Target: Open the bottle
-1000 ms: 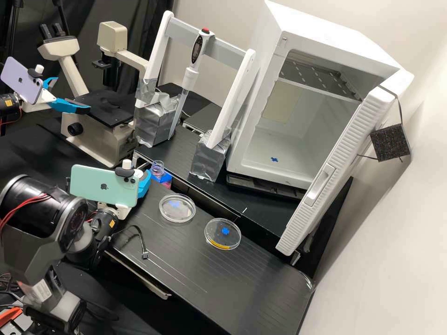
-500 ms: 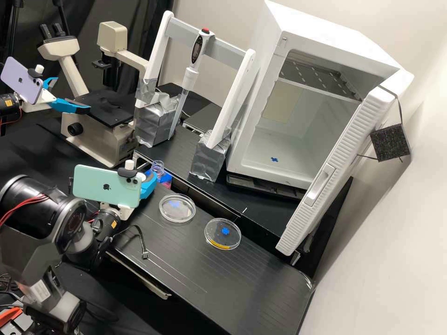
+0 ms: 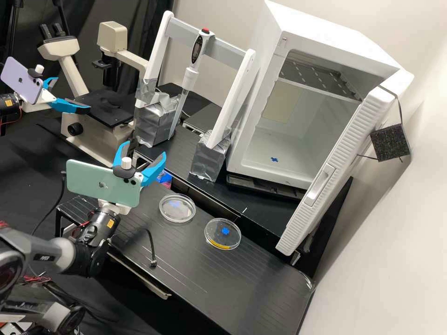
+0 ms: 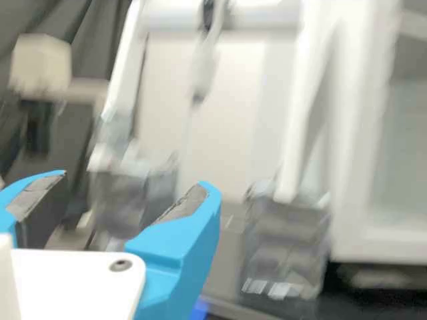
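My gripper (image 3: 145, 149) stands open in the high view, raised over the left end of the bench beside the blue and pink holder (image 3: 165, 178). Its right finger covers the spot where the clear bottle stands, so the bottle's neck and body are hidden there. In the wrist view the gripper (image 4: 133, 183) has its two blue fingers wide apart, with no object held between them. A small blue piece of the holder (image 4: 199, 311) shows past the right finger.
Two clear round dishes (image 3: 177, 208) (image 3: 223, 234) lie on the black bench (image 3: 251, 284). Behind are a white frame with a pipette (image 3: 190, 77) on taped blocks (image 3: 210, 158), a microscope (image 3: 95, 135) and an open white cabinet (image 3: 253, 139). A second arm is at far left.
My gripper has risen and turned away from the bottle, its fingers coming into sight spread apart. The arm behind it has shifted too, and the bottle's clear neck has become covered.
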Action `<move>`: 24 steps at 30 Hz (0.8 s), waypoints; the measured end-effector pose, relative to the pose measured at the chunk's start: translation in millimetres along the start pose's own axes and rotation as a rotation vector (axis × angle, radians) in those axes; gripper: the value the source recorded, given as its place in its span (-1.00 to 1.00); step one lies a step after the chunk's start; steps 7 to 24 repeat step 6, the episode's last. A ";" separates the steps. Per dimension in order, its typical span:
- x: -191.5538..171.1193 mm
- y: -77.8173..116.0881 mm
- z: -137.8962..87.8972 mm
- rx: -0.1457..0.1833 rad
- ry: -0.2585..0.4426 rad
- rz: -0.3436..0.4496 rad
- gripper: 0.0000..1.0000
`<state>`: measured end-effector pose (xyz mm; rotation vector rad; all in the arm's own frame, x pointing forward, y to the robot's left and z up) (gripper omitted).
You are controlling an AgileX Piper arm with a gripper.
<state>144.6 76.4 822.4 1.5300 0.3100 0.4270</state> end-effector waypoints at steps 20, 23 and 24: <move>-3.4 14.9 0.8 0.053 -0.011 0.121 1.00; -3.4 14.9 0.8 0.053 -0.011 0.121 1.00; -3.4 14.9 0.8 0.053 -0.011 0.121 1.00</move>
